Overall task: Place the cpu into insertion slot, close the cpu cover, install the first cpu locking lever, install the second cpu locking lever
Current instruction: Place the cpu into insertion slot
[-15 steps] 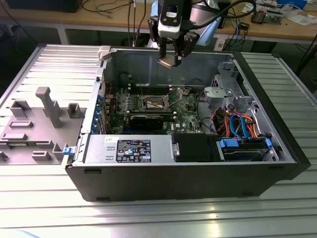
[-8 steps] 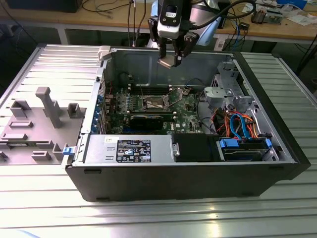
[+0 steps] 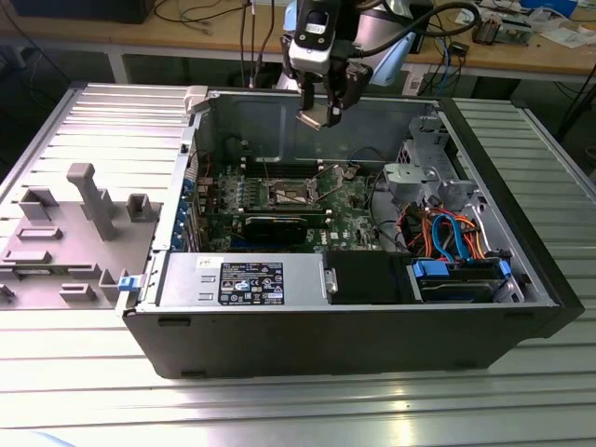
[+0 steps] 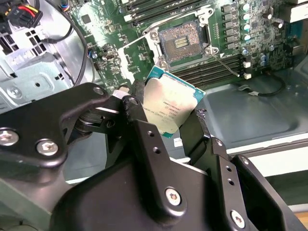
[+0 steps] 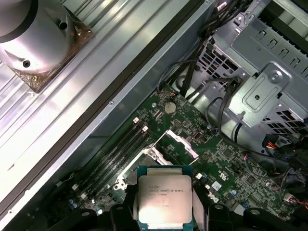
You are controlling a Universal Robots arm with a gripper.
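The claw (image 3: 315,114) grips the cpu (image 4: 171,107) by its edges, high above the open slot (image 4: 183,42), clear of the case walls (image 3: 261,126).

Lighting's bright and comes from overhead, so the ribbed silver metal table (image 3: 391,400) throws a soft white glare along its front in the exterior view, while the inside of the open black computer case (image 3: 326,331) sits noticeably dimmer. In the second wrist view the silver-grey metal top of the flat square cpu (image 4: 171,108) catches a pale sheen.

Tool (image 3: 319,109) with cpu (image 3: 312,119) over open case (image 3: 372,337)
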